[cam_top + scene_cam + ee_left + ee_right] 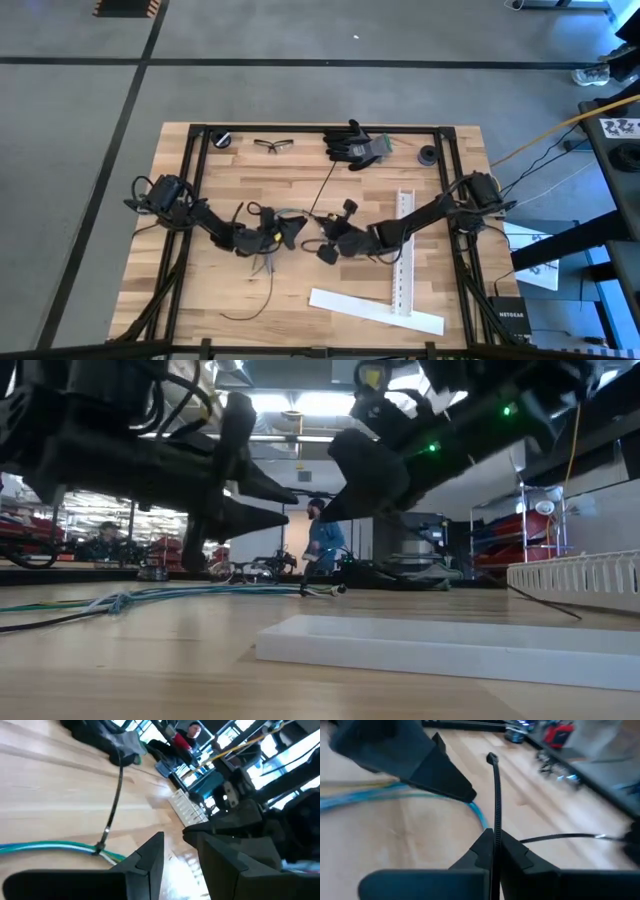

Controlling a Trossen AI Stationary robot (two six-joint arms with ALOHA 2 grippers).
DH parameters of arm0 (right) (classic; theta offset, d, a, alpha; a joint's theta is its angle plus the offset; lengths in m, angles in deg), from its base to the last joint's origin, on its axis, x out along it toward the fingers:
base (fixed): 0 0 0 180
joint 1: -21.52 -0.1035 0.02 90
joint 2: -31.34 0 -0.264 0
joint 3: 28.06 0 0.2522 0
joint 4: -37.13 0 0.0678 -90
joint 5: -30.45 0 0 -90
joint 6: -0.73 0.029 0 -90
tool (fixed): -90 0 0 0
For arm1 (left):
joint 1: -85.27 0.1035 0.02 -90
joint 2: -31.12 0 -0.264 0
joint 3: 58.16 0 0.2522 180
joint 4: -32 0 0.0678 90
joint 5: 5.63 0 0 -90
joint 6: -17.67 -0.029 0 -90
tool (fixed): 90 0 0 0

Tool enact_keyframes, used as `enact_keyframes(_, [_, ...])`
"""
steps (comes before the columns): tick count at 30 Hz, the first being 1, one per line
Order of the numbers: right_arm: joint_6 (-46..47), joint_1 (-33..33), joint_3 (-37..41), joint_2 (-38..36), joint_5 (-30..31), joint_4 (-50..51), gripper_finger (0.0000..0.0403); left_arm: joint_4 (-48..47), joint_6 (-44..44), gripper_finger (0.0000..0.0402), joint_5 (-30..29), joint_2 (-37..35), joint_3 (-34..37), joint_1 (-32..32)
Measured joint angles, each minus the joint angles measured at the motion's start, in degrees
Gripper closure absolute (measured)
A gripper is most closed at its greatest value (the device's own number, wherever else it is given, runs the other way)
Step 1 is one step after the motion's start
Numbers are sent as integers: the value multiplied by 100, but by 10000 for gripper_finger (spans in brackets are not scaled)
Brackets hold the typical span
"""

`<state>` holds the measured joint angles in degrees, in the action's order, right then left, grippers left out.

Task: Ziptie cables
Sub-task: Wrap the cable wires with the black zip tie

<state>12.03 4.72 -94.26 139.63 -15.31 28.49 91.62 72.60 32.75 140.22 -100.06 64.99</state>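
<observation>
Threading stage: I am holding one ziptie (495, 800) pinched upright between the pressed-together fingers of the right gripper (494, 851), at the centre of the high view.

The left gripper (179, 851), fingers spread and holding nothing, is hovering close opposite. The cables (200, 595) are lying bundled on the table (300, 165), low left in the low view, another ziptie (112, 805) already running up from them. I am judging that the free tip should be guided slowly, keeping the strip straight and the grip firm.
</observation>
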Motion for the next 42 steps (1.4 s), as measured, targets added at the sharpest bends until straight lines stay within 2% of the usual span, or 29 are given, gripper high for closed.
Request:
enact_keyframes(3, [-120,-63,-161,0,451,548,403,77,-119,302,0,0,-105,38])
enact_keyframes(5, [-120,-58,-169,0,530,721,403,255,-164,302,-6,0,-111,39])
enact_keyframes(15, [-89,-54,-171,24,316,674,403,-382,-34,302,119,0,-347,190])
enact_keyframes(34, [-111,-54,-171,31,130,671,403,-522,-48,302,294,0,-354,777])
enact_keyframes(37, [-113,-54,-171,31,123,670,403,-520,-299,316,430,0,-354,803])
enact_keyframes(42, [-115,-48,-171,31,126,740,403,-519,-496,382,513,0,-354,790])
